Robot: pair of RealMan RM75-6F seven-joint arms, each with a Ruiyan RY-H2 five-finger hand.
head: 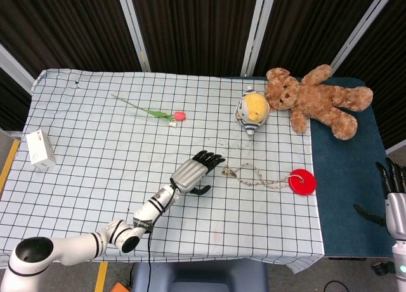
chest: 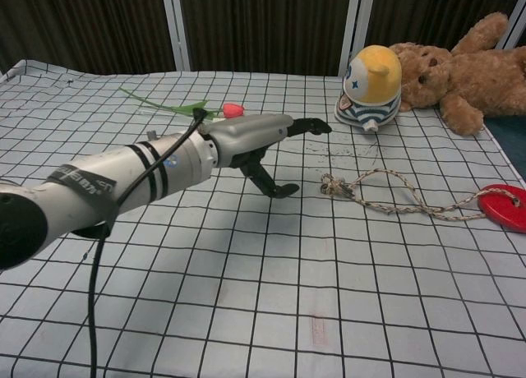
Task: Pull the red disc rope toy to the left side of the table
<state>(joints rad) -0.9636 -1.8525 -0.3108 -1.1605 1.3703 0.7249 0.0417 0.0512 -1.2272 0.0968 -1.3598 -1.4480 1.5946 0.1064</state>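
Observation:
The red disc [head: 302, 181] [chest: 505, 207] lies near the right edge of the checked cloth. Its beige rope [head: 257, 176] [chest: 393, 194] runs left to a knotted end [head: 227, 171] [chest: 330, 185]. My left hand [head: 195, 171] [chest: 265, 145] hovers open just left of that knot, fingers stretched toward it and thumb below, holding nothing. My right hand [head: 394, 202] stands open off the table's right side, seen only in the head view.
A yellow striped toy [head: 252, 110] [chest: 371, 88] and a brown teddy bear [head: 314, 99] [chest: 464, 72] lie at the back right. A tulip [head: 154, 112] [chest: 187, 109] lies at the back left. A white box [head: 39, 149] sits at the left edge.

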